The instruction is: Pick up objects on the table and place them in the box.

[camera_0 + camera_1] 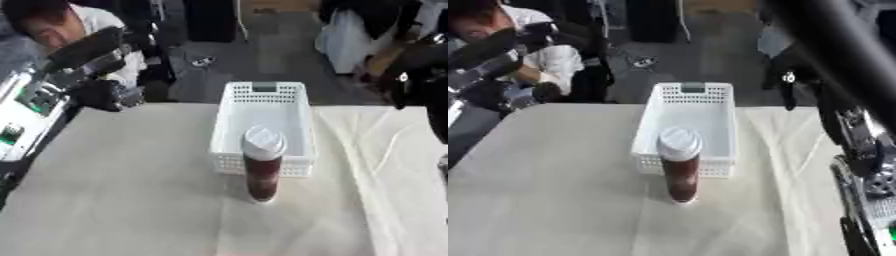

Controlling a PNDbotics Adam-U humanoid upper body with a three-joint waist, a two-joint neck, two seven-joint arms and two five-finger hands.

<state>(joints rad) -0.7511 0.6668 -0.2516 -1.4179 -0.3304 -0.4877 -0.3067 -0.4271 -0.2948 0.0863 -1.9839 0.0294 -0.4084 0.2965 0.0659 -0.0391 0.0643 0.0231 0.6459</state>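
One left: dark-red cylindrical bottle with white cap stands mid-frame on the cloth-covered counter.
Box: white perforated plastic basket, looks empty.
Left hand: upper left, fingers curled, empty.
Right hand: state can't be told.

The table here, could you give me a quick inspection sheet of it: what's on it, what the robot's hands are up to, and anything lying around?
Surface: table covered with a pale cloth, wrinkled on the robot's right side.
Job's things: white slatted box, nothing seen inside; a dark brown bottle with a white cap stands upright on the cloth just in front of the box's near wall.
Clutter: nothing seen on the cloth.
Hands: left hand hangs over the far left table corner, fingers curled, holding nothing; right hand is raised past the far right edge, fingers unclear.
Cables: nothing seen on the table.
Surroundings: grey floor beyond the table; equipment at the left edge.
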